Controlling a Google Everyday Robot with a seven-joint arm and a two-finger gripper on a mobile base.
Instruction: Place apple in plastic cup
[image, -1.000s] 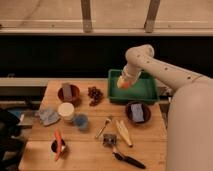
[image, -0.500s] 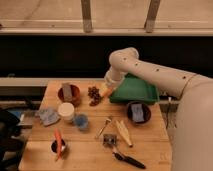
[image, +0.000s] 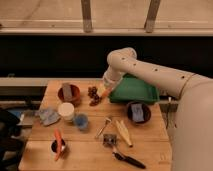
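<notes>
The gripper (image: 103, 89) hung over the far middle of the surface (image: 150, 145), just right of the grape cluster (image: 92, 95), shut without the apple, its fingertips seen only as a half-hidden orange-yellow patch, well apart from the plastic cup (image: 81, 121), nearer and left.

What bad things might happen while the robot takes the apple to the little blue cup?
The gripper hangs close by the grapes, so it might bump them on the way. The plastic cup looks small, so the fruit may hit the rim and roll off. The cream container stands right beside the cup and could get knocked.
</notes>
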